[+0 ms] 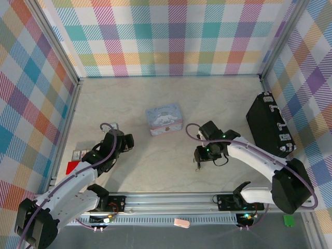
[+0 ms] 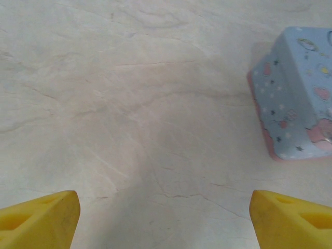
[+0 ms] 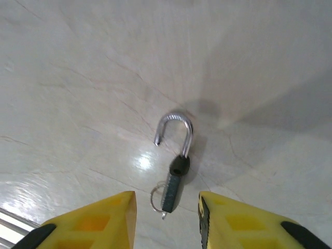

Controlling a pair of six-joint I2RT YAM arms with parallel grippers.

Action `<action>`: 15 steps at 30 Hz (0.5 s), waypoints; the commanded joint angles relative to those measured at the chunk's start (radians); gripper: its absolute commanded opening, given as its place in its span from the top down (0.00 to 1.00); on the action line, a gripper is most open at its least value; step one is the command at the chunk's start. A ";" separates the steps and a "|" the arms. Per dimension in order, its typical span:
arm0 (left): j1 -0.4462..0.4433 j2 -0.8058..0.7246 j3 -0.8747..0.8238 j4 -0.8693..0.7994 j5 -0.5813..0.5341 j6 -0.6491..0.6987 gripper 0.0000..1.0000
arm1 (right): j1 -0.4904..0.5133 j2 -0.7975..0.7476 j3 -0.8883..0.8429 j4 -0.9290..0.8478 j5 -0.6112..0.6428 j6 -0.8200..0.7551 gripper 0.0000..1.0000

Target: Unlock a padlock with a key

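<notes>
Your small dark metal padlock (image 3: 175, 174) lies on the pale table (image 3: 78, 78), silver shackle swung free, between your right gripper's (image 3: 167, 197) spread fingers. The key's hard to make out beside a thin ring (image 3: 155, 199). Left gripper (image 2: 165, 199) gapes too, with the pastel-blue cartoon tin (image 2: 295, 98) far-right of it.

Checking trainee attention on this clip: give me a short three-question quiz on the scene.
1. True or false: the padlock has one shackle end free of its body.
2. The padlock lies: A inside the tin; B on the table by the right hand; C on the black case.
3. Fill in: the left hand is wide ____.
Key: 1 true; 2 B; 3 open.
</notes>
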 commanded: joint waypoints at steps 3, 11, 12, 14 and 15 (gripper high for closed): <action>-0.002 0.040 0.078 -0.048 -0.224 -0.026 0.13 | -0.010 -0.070 0.157 0.009 0.249 -0.145 0.58; 0.013 0.148 0.200 -0.004 -0.441 0.028 0.09 | -0.034 -0.139 0.167 0.433 0.454 -0.323 0.28; 0.019 0.156 0.210 0.005 -0.461 0.038 0.09 | -0.038 -0.134 0.170 0.461 0.467 -0.341 0.25; 0.028 0.179 0.221 0.027 -0.496 0.063 0.08 | -0.048 -0.124 0.163 0.509 0.501 -0.360 0.19; 0.034 0.202 0.225 0.040 -0.501 0.085 0.00 | -0.058 -0.122 0.152 0.545 0.517 -0.365 0.14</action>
